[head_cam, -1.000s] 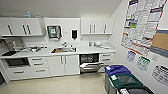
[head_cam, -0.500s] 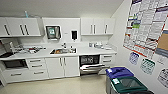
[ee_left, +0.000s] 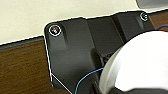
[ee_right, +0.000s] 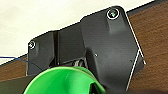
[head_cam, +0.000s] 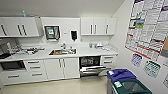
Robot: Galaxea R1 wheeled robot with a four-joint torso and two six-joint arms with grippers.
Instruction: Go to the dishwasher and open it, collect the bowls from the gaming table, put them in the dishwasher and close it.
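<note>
The dishwasher (head_cam: 92,65) is built in under the white counter, right of the sink, with its steel door hanging partly open and a dark rack inside. In the left wrist view a white bowl (ee_left: 140,65) sits at my left gripper (ee_left: 105,72), held above the floor. A green bowl (ee_right: 60,80) sits the same way at my right gripper (ee_right: 82,65) in the right wrist view. The gaming table is out of view.
White cabinets and drawers (head_cam: 62,67) flank the dishwasher. A blue-lidded bin (head_cam: 120,75) and a green-lidded bin (head_cam: 131,87) stand at the right wall, close to the dishwasher door. Posters (head_cam: 150,30) cover that wall. Pale floor (head_cam: 62,87) lies ahead.
The whole head view has shifted slightly, so the camera has moved a little. Nothing in the kitchen has moved.
</note>
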